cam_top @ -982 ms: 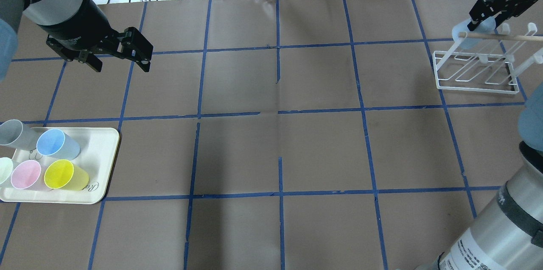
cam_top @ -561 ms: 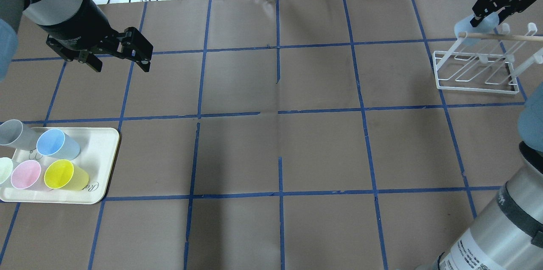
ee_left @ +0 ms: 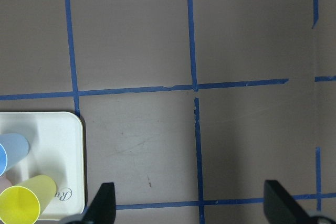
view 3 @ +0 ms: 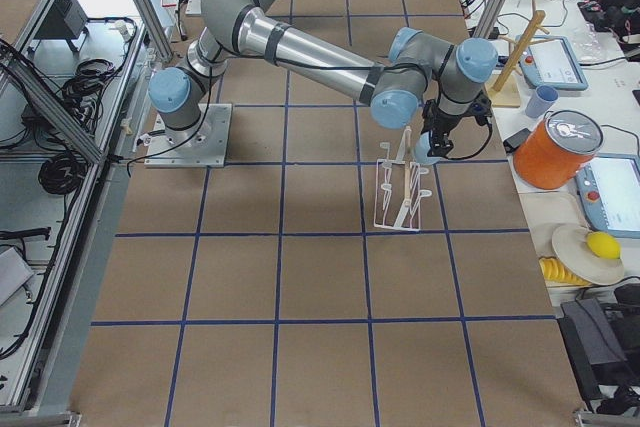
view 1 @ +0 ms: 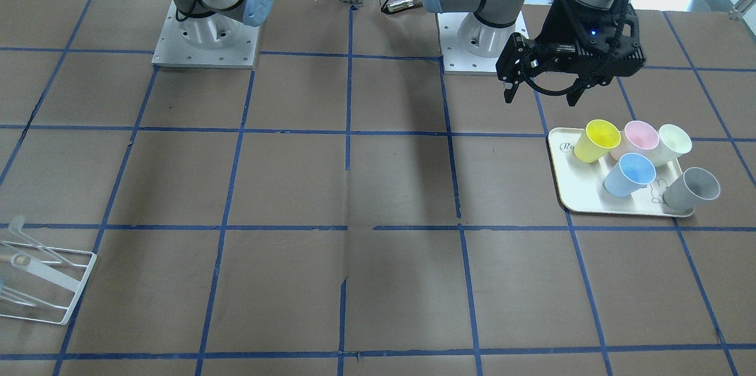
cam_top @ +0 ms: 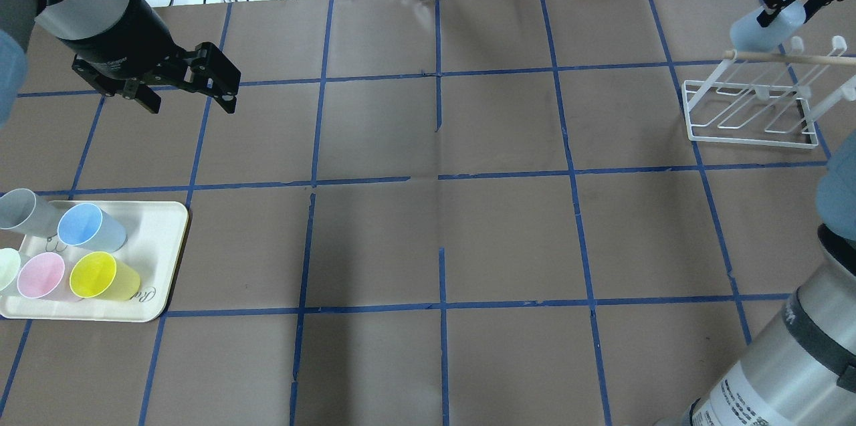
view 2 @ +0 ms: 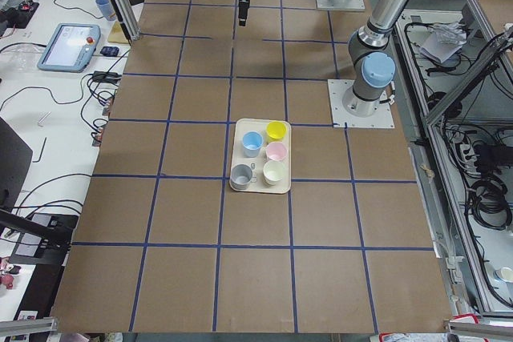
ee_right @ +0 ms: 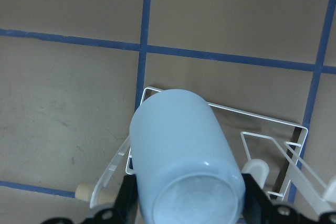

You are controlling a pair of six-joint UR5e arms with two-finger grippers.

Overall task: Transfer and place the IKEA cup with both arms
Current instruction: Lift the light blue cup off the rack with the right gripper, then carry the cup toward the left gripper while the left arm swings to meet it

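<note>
IKEA cup in right tool, base toward wrist, mouth toward rack

The blue cup above the rack is smooth plastic, with a soft gloss on its bottom. The rack is thin white-coated wire, and a bare wooden rod runs along its top. The table cover looks like matt brown paper, a little creased, with blue tape lines. The tray, far from the rack, is matt cream. The arm tubes are satin silver metal.
</note>
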